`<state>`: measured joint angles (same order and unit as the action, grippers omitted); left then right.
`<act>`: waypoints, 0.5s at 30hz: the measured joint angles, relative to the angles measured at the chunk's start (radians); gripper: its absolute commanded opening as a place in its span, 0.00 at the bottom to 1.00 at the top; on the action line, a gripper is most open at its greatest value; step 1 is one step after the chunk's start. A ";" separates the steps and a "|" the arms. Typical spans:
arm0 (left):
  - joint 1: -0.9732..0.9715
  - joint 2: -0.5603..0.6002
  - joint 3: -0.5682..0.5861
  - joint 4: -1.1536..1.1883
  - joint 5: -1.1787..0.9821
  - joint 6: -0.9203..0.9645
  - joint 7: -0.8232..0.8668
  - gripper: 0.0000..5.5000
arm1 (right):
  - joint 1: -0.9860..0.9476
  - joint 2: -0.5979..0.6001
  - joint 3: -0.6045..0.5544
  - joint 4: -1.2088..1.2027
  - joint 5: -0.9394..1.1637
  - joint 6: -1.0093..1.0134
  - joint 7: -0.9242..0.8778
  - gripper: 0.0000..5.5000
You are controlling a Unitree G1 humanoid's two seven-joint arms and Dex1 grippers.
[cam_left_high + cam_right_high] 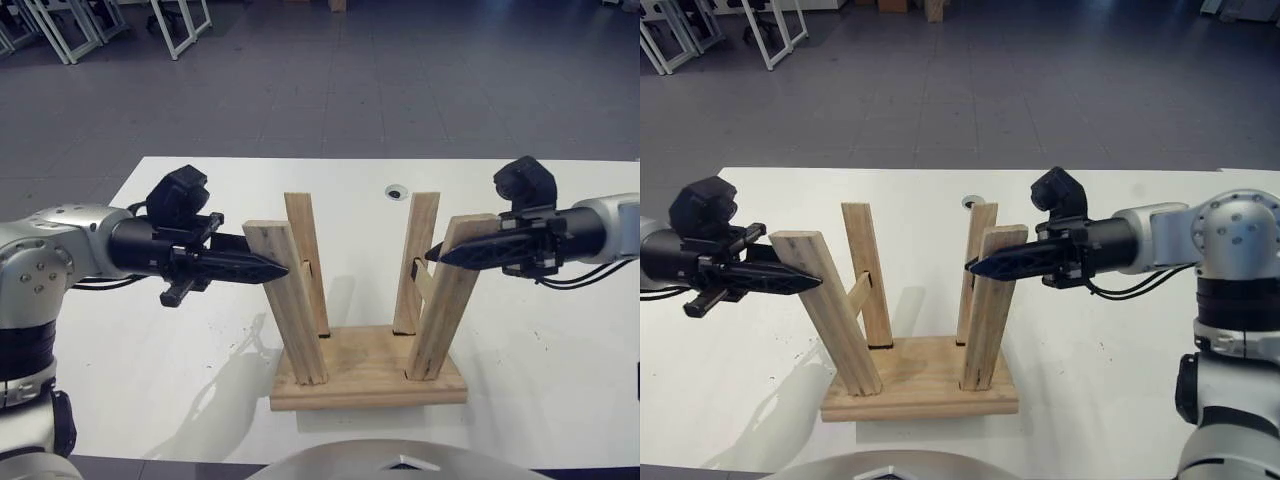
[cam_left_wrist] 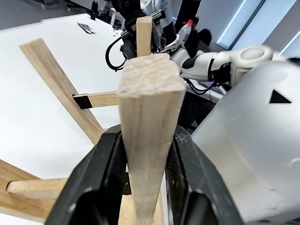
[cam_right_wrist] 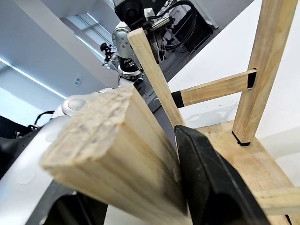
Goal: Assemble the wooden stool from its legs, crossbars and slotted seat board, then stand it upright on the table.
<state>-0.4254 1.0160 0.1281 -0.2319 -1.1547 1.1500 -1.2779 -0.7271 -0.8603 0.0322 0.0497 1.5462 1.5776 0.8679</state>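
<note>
Gripping the upturned stool (image 1: pixel 365 360), seat board (image 1: pixel 350 395) flat on the table (image 1: pixel 560 380), my left gripper (image 1: pixel 272 267) pinches the top of the near left leg (image 1: pixel 295 320), my right gripper (image 1: pixel 445 252) the near right leg (image 1: pixel 440 320). I'd lift evenly and flip slowly, keeping joints seated.

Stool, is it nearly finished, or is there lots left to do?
Nearly. Done: four legs stand in the seat board, crossbars between them, upside down on the table. In hand: the left gripper clamps the left near leg, the right gripper the right near leg. Left: turning it upright.
</note>
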 measured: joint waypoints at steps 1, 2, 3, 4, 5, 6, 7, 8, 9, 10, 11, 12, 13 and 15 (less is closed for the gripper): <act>-0.028 -0.005 -0.039 0.034 -0.011 0.074 0.001 0.32 | -0.012 -0.002 0.037 0.047 0.041 0.009 -0.024 0.48; -0.046 -0.027 -0.061 0.080 -0.019 0.126 0.019 0.35 | -0.012 0.006 0.069 0.089 0.051 0.022 -0.053 0.52; -0.073 -0.046 -0.076 0.132 -0.019 0.159 0.039 0.39 | -0.012 0.022 0.094 0.133 0.053 0.027 -0.082 0.56; -0.100 -0.060 -0.082 0.169 -0.017 0.176 0.044 0.42 | -0.018 0.036 0.109 0.171 0.059 0.029 -0.103 0.60; -0.130 -0.078 -0.086 0.218 -0.002 0.177 0.047 0.45 | -0.036 0.054 0.117 0.218 0.057 0.029 -0.128 0.63; -0.148 -0.092 -0.086 0.259 0.006 0.177 0.048 0.48 | -0.049 0.067 0.118 0.247 0.050 0.029 -0.140 0.67; -0.168 -0.109 -0.086 0.320 0.033 0.175 0.057 0.52 | -0.059 0.085 0.119 0.287 0.037 0.027 -0.154 0.72; -0.173 -0.121 -0.085 0.357 0.044 0.174 0.067 0.55 | -0.070 0.097 0.118 0.316 0.020 0.024 -0.161 0.75; -0.177 -0.141 -0.085 0.394 0.065 0.169 0.077 0.59 | -0.080 0.110 0.116 0.345 -0.006 0.020 -0.168 0.79; -0.179 -0.153 -0.085 0.422 0.082 0.157 0.087 0.62 | -0.083 0.121 0.108 0.368 -0.031 0.020 -0.169 0.80; -0.181 -0.169 -0.083 0.455 0.113 0.129 0.102 0.66 | -0.086 0.138 0.097 0.405 -0.072 0.018 -0.173 0.80; -0.185 -0.184 -0.081 0.486 0.138 0.108 0.114 0.67 | -0.088 0.151 0.085 0.433 -0.106 0.017 -0.178 0.80; -0.189 -0.197 -0.074 0.516 0.158 0.091 0.127 0.67 | -0.089 0.168 0.064 0.466 -0.141 0.008 -0.180 0.80; -0.204 -0.220 -0.052 0.562 0.188 0.060 0.143 0.67 | -0.098 0.189 0.031 0.521 -0.214 -0.025 -0.184 0.80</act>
<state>-0.6295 0.7964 0.0759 0.3300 -0.9668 1.2100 -1.1350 -0.8255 -0.6718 0.0633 0.5707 1.3318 1.5525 0.6839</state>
